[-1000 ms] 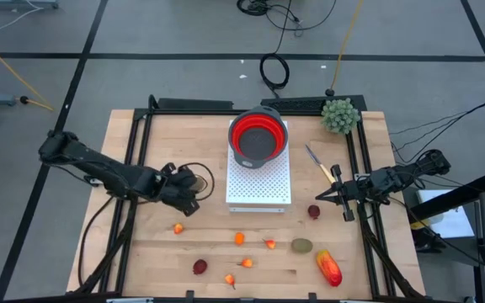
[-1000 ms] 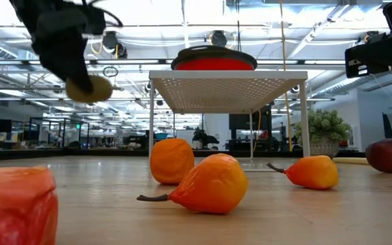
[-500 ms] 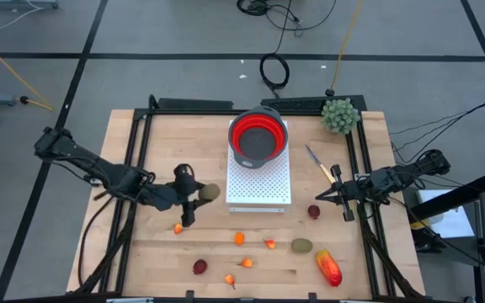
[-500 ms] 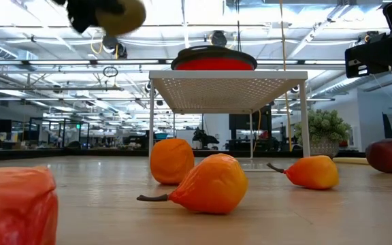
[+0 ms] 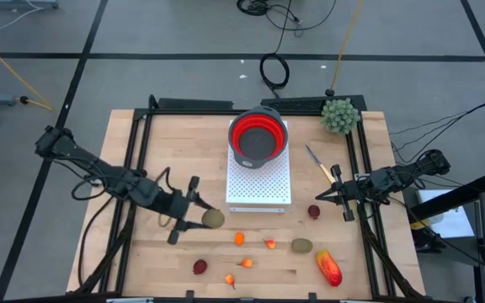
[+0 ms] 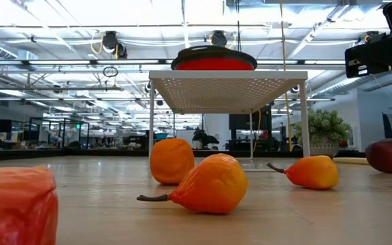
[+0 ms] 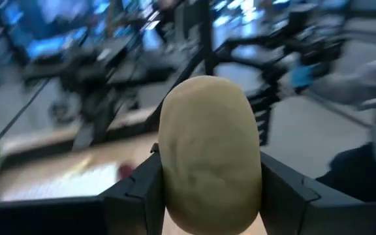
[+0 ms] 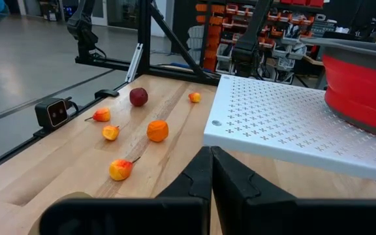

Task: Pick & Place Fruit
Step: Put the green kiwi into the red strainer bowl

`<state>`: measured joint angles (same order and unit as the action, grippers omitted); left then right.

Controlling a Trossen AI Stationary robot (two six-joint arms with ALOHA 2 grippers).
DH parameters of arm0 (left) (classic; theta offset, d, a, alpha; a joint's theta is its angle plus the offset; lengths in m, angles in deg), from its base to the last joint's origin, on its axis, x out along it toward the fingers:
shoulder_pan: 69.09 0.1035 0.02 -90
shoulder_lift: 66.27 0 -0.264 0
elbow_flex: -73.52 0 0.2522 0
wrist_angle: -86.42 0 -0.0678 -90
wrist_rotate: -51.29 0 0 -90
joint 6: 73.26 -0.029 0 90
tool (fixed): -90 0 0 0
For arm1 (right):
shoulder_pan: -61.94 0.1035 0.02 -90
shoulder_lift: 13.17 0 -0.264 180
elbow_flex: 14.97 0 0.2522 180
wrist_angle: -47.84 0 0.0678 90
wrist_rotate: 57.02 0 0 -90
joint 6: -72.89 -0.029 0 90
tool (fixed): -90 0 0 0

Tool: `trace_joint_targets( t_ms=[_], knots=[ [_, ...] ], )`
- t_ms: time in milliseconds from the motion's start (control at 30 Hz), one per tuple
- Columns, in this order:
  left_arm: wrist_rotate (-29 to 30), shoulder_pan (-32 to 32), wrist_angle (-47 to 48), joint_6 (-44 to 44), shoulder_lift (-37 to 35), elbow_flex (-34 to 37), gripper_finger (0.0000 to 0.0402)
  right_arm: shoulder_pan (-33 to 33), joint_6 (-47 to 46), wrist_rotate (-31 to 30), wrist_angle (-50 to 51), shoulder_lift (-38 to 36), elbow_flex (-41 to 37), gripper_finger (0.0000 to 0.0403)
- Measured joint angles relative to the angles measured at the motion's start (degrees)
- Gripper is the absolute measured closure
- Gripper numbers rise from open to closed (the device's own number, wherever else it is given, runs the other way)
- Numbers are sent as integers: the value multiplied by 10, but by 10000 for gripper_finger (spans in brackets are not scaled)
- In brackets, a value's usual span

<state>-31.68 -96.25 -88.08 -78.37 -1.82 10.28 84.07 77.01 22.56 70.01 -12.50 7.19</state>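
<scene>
Two arms are seen over the wooden surface (image 5: 141,135). The left pincer (image 5: 190,217) is held above the surface's left-centre, just beside the front-left corner of the white perforated stand (image 5: 259,185), and is clamped on a brown-green oval fruit (image 5: 214,219); in the left wrist view that oval (image 7: 209,153) is gripped between the two dark fingers (image 7: 136,192). The right pincer (image 5: 323,197) is parked near the right rail, its fingers pressed fully together and nothing held, as seen in the right wrist view (image 8: 211,171). A red collapsible bowl (image 5: 258,137) is set on the rear part of the stand. The remaining fruit is spread along the front of the surface: a small orange ball (image 5: 239,238), a tiny orange-red piece (image 5: 269,243), another (image 5: 246,263), another (image 5: 229,279), a dark-red ball (image 5: 199,267), a second brown-green oval (image 5: 301,245), and a larger red-orange oblong (image 5: 328,268) near the front-right. A second dark-red ball (image 5: 313,211) is placed just beside the right pincer. A yellow-handled knife (image 5: 318,164) and a green spiky plant (image 5: 340,115) are located toward the rear-right corner, well apart from the fruit.
</scene>
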Motion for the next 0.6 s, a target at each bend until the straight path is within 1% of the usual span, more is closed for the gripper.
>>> trace_joint_targets(
  t_ms=[67,133,267,333,400,433,600],
  knots=[
    [-36,-1,-24,-30,0,0,227,0,0,0,0,0,0,403],
    [-49,-4,-32,-44,0,0,227,0,0,0,0,0,0,403],
    [-49,-3,-32,-28,0,0,214,0,0,0,0,0,0,403],
    [-34,-3,-32,-12,0,0,211,0,0,0,0,0,0,403],
    [-1,-3,-32,13,0,0,214,0,0,0,0,0,0,403],
    [28,-3,-32,33,0,0,217,0,0,0,0,0,0,403],
    [218,10,-34,174,0,0,227,0,0,0,0,0,0,403]
  ],
)
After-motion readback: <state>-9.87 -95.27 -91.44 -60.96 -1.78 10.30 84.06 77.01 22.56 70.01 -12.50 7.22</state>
